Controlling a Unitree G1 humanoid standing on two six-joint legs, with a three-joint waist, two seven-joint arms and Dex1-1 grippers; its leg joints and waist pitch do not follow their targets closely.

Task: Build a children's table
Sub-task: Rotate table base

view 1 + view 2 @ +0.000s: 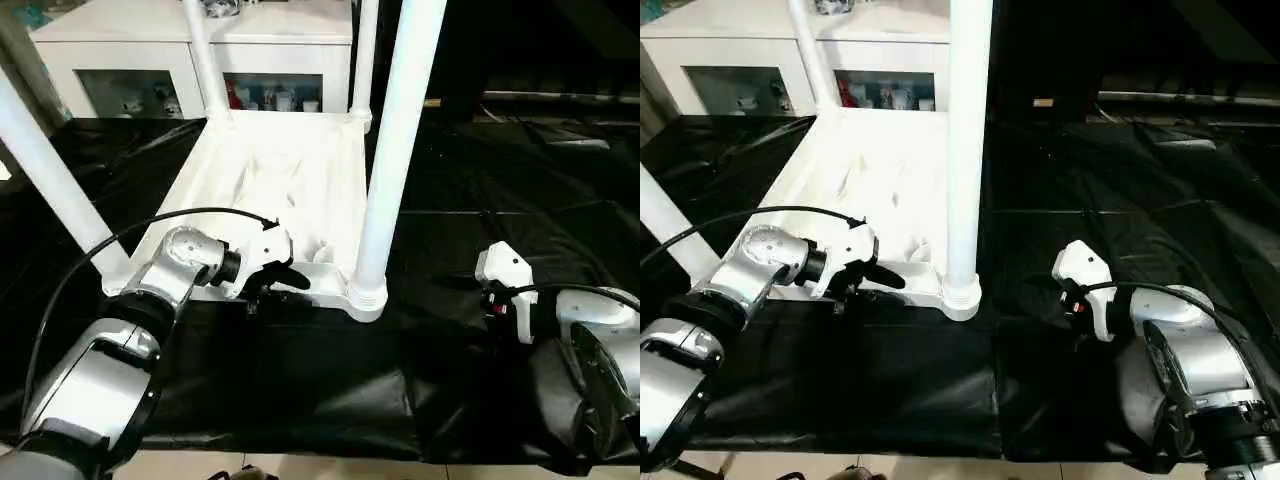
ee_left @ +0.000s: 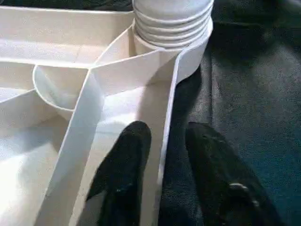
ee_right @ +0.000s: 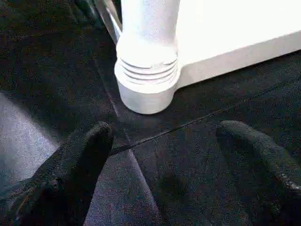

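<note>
The children's table lies upside down on the black work table. Its white tabletop (image 1: 270,170) has ribs facing up. All four white legs stand in the corner sockets: near right (image 1: 395,150), near left (image 1: 50,180), far left (image 1: 203,60) and far right (image 1: 365,55). My left gripper (image 2: 167,136) is at the tabletop's near rim (image 2: 162,155), one black finger (image 2: 124,165) inside it and the other outside. A narrow gap shows beside the outer finger. My right gripper (image 3: 164,129) hovers open over the black cover, a short way right of the near right leg's socket (image 3: 148,80).
A white cabinet with glass doors (image 1: 130,50) stands behind the work table. The black cover (image 1: 300,370) is wrinkled and runs to the table's front edge, close below my arms. A black cable (image 1: 180,215) loops over my left forearm.
</note>
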